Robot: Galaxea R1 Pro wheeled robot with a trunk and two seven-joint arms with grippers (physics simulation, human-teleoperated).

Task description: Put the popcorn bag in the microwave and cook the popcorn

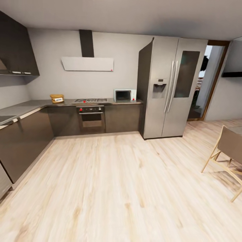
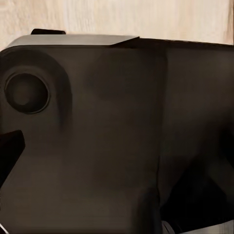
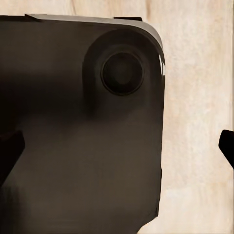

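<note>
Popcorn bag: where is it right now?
Head view: the bag stands on the far countertop, left of the hob; the microwave is right of the hob.

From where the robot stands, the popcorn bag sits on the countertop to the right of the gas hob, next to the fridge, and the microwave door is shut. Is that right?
Not quite. In the head view the popcorn bag sits on the countertop to the left of the gas hob, far from the fridge. It is the microwave that stands next to the fridge, and its door does look shut.
</note>
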